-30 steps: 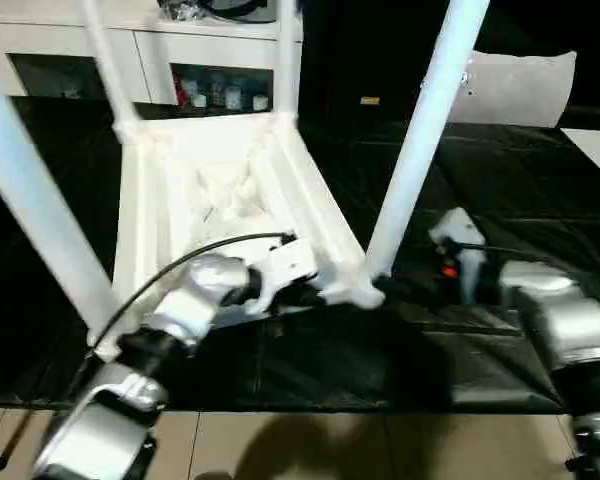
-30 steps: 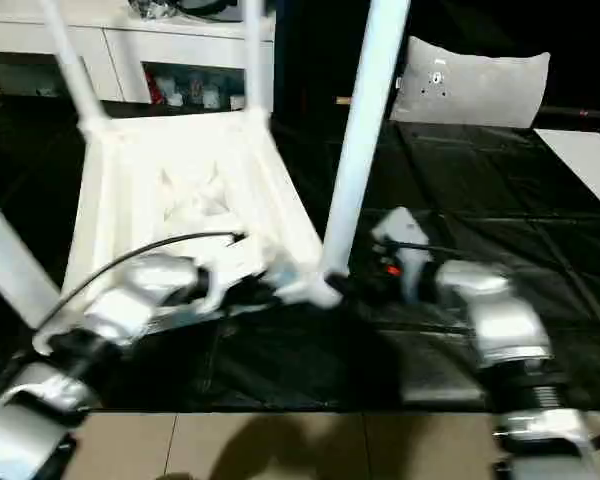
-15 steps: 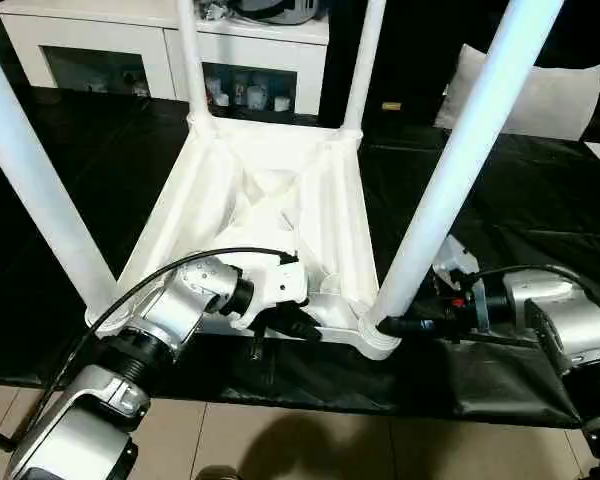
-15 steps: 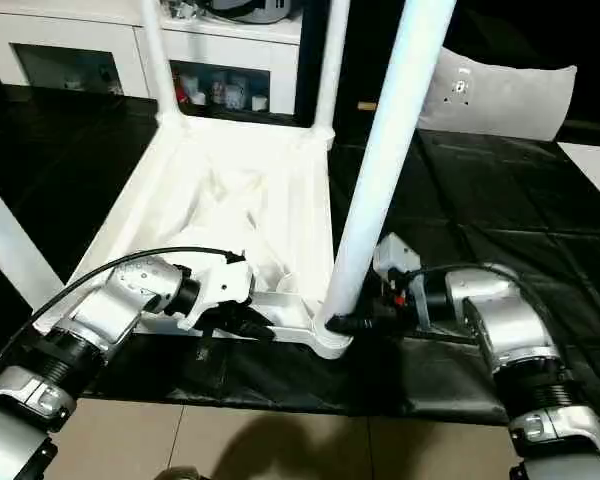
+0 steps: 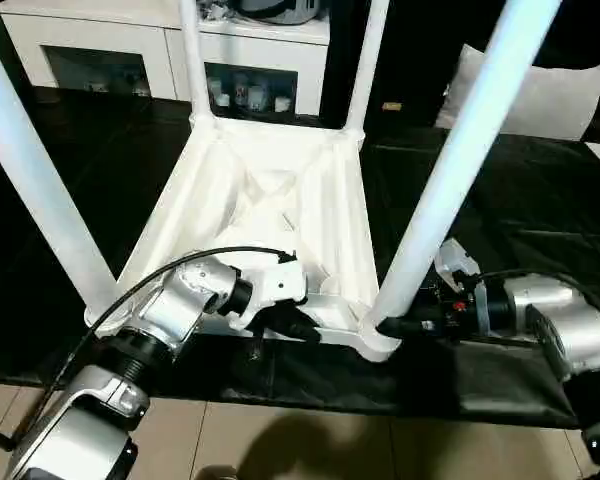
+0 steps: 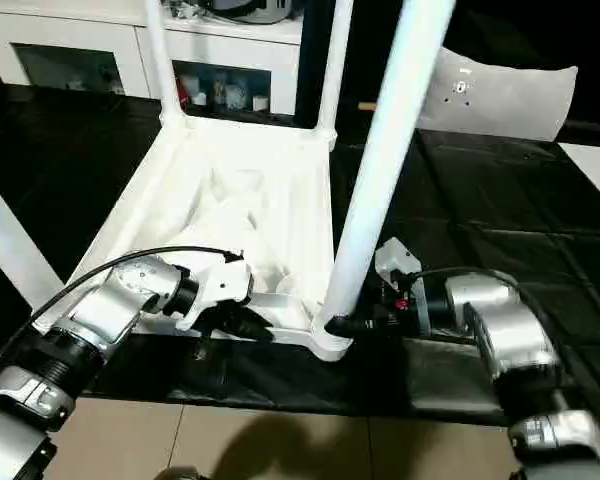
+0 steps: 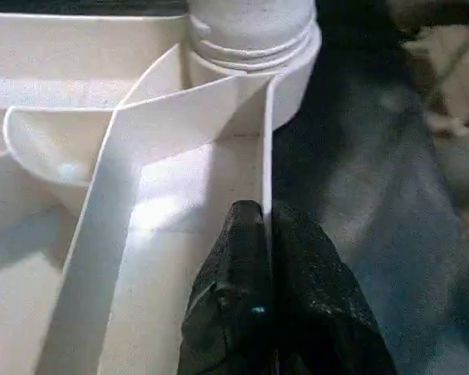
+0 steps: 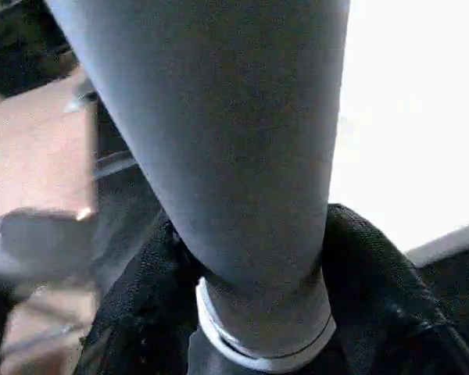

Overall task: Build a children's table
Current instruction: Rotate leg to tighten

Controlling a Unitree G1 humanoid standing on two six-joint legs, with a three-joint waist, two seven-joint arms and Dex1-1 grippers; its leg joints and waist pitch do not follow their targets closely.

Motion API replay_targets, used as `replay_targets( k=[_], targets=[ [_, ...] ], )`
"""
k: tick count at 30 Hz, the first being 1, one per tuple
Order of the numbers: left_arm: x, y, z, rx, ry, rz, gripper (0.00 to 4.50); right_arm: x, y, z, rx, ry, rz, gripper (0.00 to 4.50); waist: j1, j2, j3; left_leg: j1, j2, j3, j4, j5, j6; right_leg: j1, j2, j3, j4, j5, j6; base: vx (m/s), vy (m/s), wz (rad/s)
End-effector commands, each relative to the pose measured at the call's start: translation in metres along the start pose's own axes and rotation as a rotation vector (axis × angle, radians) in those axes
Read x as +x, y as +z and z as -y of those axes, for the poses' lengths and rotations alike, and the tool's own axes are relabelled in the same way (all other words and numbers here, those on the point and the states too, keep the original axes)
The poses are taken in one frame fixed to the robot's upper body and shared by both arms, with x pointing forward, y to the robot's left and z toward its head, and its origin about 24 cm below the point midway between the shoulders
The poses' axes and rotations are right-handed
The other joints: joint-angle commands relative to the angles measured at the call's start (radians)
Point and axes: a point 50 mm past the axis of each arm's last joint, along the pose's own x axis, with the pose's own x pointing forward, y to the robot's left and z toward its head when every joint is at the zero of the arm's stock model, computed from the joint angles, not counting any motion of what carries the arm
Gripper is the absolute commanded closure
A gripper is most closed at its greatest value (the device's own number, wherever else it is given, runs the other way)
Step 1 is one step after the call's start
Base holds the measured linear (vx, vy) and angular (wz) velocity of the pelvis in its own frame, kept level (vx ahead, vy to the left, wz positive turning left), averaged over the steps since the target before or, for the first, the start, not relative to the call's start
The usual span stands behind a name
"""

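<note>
The children's table lies upside down on a black cover, its ribbed white tabletop (image 5: 270,190) facing up. All its white legs stand upright in the corner sockets. My left gripper (image 5: 302,328) is shut on the thin near wall of the tabletop (image 7: 219,117), close to the near right socket; its fingertips (image 7: 246,223) pinch that wall. My right gripper (image 5: 390,325) reaches in from the right and is closed around the base of the near right leg (image 5: 450,170). A black finger (image 8: 148,266) presses on each side of that leg (image 8: 234,141).
A white cabinet with glass doors (image 5: 100,50) stands behind the table. A white cushion (image 5: 555,95) lies at the back right. The black cover (image 5: 500,200) ends near me, with tan floor (image 5: 310,440) below. The near left leg (image 5: 35,170) rises beside my left arm.
My right gripper has moved in to the near right leg's base and closed around it. The camera has shifted. My left gripper has kept its hold on the tabletop's wall.
</note>
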Motion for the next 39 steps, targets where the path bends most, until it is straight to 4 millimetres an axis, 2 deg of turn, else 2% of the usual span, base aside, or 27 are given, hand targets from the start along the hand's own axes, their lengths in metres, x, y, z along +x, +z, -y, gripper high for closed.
replay_targets(
  k=[1, 2, 3, 4, 5, 6, 7, 8, 9, 10, 11, 12, 13, 14, 15, 16, 17, 19, 22, 26, 27, 29, 33, 36, 37, 39],
  targets=[
    [0.023, 0.02, -0.001, -0.034, 0.061, 0.072, 4.5, 0.023, 0.009, 0.001, 0.034, -0.103, 0.046, 2.53, -0.008, -0.008, -0.059, 0.002, 0.041, -0.006, -0.075, -0.231, 0.012, 0.053, -0.066, 0.044, -0.07, -0.435, -0.137, 0.0, 0.0, 0.0],
    [0.028, 0.024, -0.003, -0.07, 0.102, 0.089, 4.5, 0.03, 0.011, 0.006, 0.067, -0.194, 0.058, 2.54, -0.024, -0.004, -0.054, 0.006, 0.035, -0.012, -0.076, -0.288, -0.013, 0.049, -0.068, 0.033, -0.088, -0.565, -0.09, 0.0, 0.0, 0.0],
    [0.028, 0.024, -0.003, -0.078, 0.113, 0.09, 4.5, 0.031, 0.011, 0.007, 0.073, -0.214, 0.06, 2.54, -0.031, -0.006, -0.053, 0.005, 0.033, -0.014, -0.076, -0.301, -0.017, 0.05, -0.07, 0.029, -0.095, -0.604, -0.072, 0.0, 0.0, 0.0],
    [0.034, 0.029, -0.006, -0.121, 0.168, 0.094, 4.5, 0.039, 0.015, 0.013, 0.099, -0.332, 0.072, 2.54, -0.045, -0.01, -0.056, 0.001, 0.033, -0.016, -0.074, -0.301, -0.027, 0.053, -0.071, 0.025, -0.097, -0.627, -0.051, 0.0, 0.0, 0.0],
    [0.034, 0.029, -0.006, -0.121, 0.168, 0.094, 4.5, 0.039, 0.015, 0.013, 0.099, -0.332, 0.072, 2.54, -0.052, -0.009, -0.055, 0.001, 0.032, -0.019, -0.075, -0.303, -0.028, 0.05, -0.072, 0.022, -0.101, -0.637, -0.046, 0.0, 0.0, 0.0],
    [0.037, 0.031, -0.007, -0.142, 0.193, 0.093, 4.5, 0.042, 0.016, 0.016, 0.114, -0.392, 0.076, 2.56, -0.061, -0.011, -0.057, 0.003, 0.027, -0.018, -0.07, -0.312, -0.019, 0.048, -0.07, 0.018, -0.109, -0.657, -0.029, 0.0, 0.0, 0.0],
    [0.04, 0.032, -0.008, -0.157, 0.215, 0.087, 4.5, 0.045, 0.017, 0.019, 0.138, -0.45, 0.075, 2.56, -0.07, -0.011, -0.054, 0.004, 0.024, -0.016, -0.068, -0.31, -0.009, 0.042, -0.068, 0.018, -0.113, -0.665, -0.026, 0.0, 0.0, 0.0],
    [0.047, 0.037, -0.01, -0.184, 0.285, 0.081, 4.5, 0.051, 0.019, 0.024, 0.17, -0.57, 0.07, 2.56, -0.076, -0.011, -0.055, 0.001, 0.022, -0.017, -0.067, -0.305, -0.007, 0.043, -0.066, 0.014, -0.116, -0.676, -0.019, 0.0, 0.0, 0.0],
    [0.051, 0.042, -0.012, -0.202, 0.322, 0.093, 4.5, 0.054, 0.019, 0.027, 0.185, -0.624, 0.075, 2.56, -0.078, -0.011, -0.056, 0.002, 0.023, -0.017, -0.066, -0.302, -0.008, 0.043, -0.068, 0.013, -0.115, -0.673, -0.018, 0.0, 0.0, 0.0],
    [0.053, 0.043, -0.012, -0.207, 0.333, 0.097, 4.5, 0.055, 0.02, 0.027, 0.188, -0.638, 0.077, 2.56, -0.08, -0.01, -0.06, 0.002, 0.024, -0.016, -0.066, -0.284, -0.007, 0.042, -0.067, 0.017, -0.11, -0.631, -0.029, 0.0, 0.0, 0.0],
    [0.054, 0.046, -0.013, -0.217, 0.352, 0.106, 4.5, 0.057, 0.021, 0.027, 0.18, -0.649, 0.088, 2.23, -0.08, -0.012, -0.063, -0.002, 0.027, -0.016, -0.07, -0.268, 0.003, 0.047, -0.065, 0.021, -0.104, -0.577, -0.041, 0.0, 0.0, 0.0],
    [0.056, 0.048, -0.013, -0.204, 0.359, 0.106, 4.5, 0.058, 0.024, 0.026, 0.181, -0.647, 0.122, 2.03, -0.08, -0.015, -0.064, -0.004, 0.028, -0.014, -0.07, -0.257, 0.01, 0.047, -0.064, 0.024, -0.099, -0.546, -0.047, 0.0, 0.0, 0.0],
    [0.057, 0.05, -0.012, -0.182, 0.362, 0.097, 4.5, 0.058, 0.027, 0.025, 0.175, -0.638, 0.162, 1.9, -0.076, -0.013, -0.065, -0.001, 0.03, -0.011, -0.071, -0.241, 0.023, 0.043, -0.064, 0.029, -0.095, -0.497, -0.064, 0.0, 0.0, 0.0],
    [0.057, 0.051, -0.012, -0.168, 0.359, 0.091, 4.5, 0.058, 0.029, 0.023, 0.169, -0.623, 0.182, 1.87, -0.073, -0.013, -0.069, -0.008, 0.03, -0.01, -0.07, -0.204, 0.033, 0.052, -0.064, 0.032, -0.082, -0.431, -0.084, 0.0, 0.0, 0.0],
    [0.057, 0.05, -0.011, -0.167, 0.358, 0.09, 4.5, 0.058, 0.029, 0.023, 0.166, -0.621, 0.183, 1.79, -0.069, -0.013, -0.071, -0.009, 0.032, -0.009, -0.07, -0.184, 0.038, 0.053, -0.064, 0.034, -0.077, -0.393, -0.096, 0.0, 0.0, 0.0],
    [0.056, 0.05, -0.011, -0.161, 0.355, 0.089, 4.5, 0.057, 0.029, 0.022, 0.158, -0.607, 0.179, 1.79, -0.065, -0.009, -0.07, -0.009, 0.032, -0.006, -0.068, -0.158, 0.047, 0.052, -0.061, 0.037, -0.07, -0.334, -0.119, 0.0, 0.0, 0.0],
    [0.054, 0.048, -0.011, -0.144, 0.349, 0.085, 4.5, 0.053, 0.027, 0.021, 0.141, -0.589, 0.172, 1.55, -0.06, -0.01, -0.07, -0.011, 0.032, -0.004, -0.068, -0.143, 0.054, 0.056, -0.06, 0.037, -0.066, -0.301, -0.133, 0.0, 0.0, 0.0],
    [0.052, 0.046, -0.012, -0.13, 0.347, 0.079, 4.5, 0.049, 0.025, 0.022, 0.132, -0.586, 0.167, 1.44, -0.052, -0.012, -0.07, -0.012, 0.031, -0.002, -0.067, -0.121, 0.064, 0.06, -0.06, 0.038, -0.064, -0.275, -0.141, 0.0, 0.0, 0.0],
    [0.046, 0.041, -0.012, -0.101, 0.321, 0.075, 4.5, 0.038, 0.022, 0.023, 0.097, -0.558, 0.146, 1.13, -0.048, -0.008, -0.07, -0.008, 0.033, -0.002, -0.068, -0.116, 0.064, 0.06, -0.061, 0.038, -0.063, -0.267, -0.152, 0.0, 0.0, 0.0],
    [0.034, 0.028, -0.011, -0.035, 0.234, 0.033, 4.5, 0.017, 0.017, 0.023, -0.013, -0.452, 0.079, 0.81, -0.045, -0.006, -0.068, -0.006, 0.037, -0.002, -0.068, -0.149, 0.062, 0.06, -0.063, 0.039, -0.066, -0.292, -0.153, 0.0, 0.0, 0.0],
    [0.032, 0.026, -0.011, -0.025, 0.22, 0.024, 4.5, 0.014, 0.017, 0.022, -0.031, -0.429, 0.07, 0.59, -0.043, -0.006, -0.068, -0.005, 0.037, -0.001, -0.068, -0.153, 0.062, 0.059, -0.062, 0.039, -0.066, -0.291, -0.153, 0.0, 0.0, 0.0],
    [0.028, 0.022, -0.011, -0.011, 0.199, 0.005, 4.5, 0.008, 0.017, 0.021, -0.051, -0.393, 0.059, 0.53, -0.039, -0.008, -0.067, -0.003, 0.038, -0.001, -0.068, -0.162, 0.06, 0.059, -0.062, 0.041, -0.062, -0.279, -0.165, 0.0, 0.0, 0.0],
    [0.017, 0.014, -0.007, 0.048, 0.099, -0.004, 4.5, -0.009, 0.021, 0.016, -0.134, -0.248, 0.025, 0.17, -0.032, -0.005, -0.065, 0.0, 0.04, -0.003, -0.07, -0.201, 0.052, 0.059, -0.064, 0.039, -0.068, -0.332, -0.152, 0.0, 0.0, 0.0],
    [0.009, 0.008, 0.001, 0.097, -0.028, -0.017, 4.5, -0.017, 0.022, 0.008, -0.203, -0.085, -0.003, 0.17, -0.025, -0.008, -0.066, -0.002, 0.042, -0.003, -0.068, -0.196, 0.058, 0.06, -0.066, 0.041, -0.062, -0.311, -0.159, 0.0, 0.0, 0.0],
    [0.007, 0.007, 0.002, 0.101, -0.052, -0.023, 4.5, -0.018, 0.021, 0.008, -0.197, -0.058, -0.005, 0.38, -0.022, -0.007, -0.066, 0.0, 0.044, -0.002, -0.069, -0.19, 0.062, 0.059, -0.066, 0.042, -0.06, -0.294, -0.171, 0.0, 0.0, 0.0],
    [0.006, 0.006, 0.004, 0.103, -0.073, -0.029, 4.5, -0.019, 0.021, 0.008, -0.192, -0.027, -0.004, 0.52, -0.016, -0.005, -0.066, 0.002, 0.046, 0.0, -0.067, -0.187, 0.062, 0.056, -0.063, 0.041, -0.057, -0.282, -0.189, 0.0, 0.0, 0.0]
  ],
)
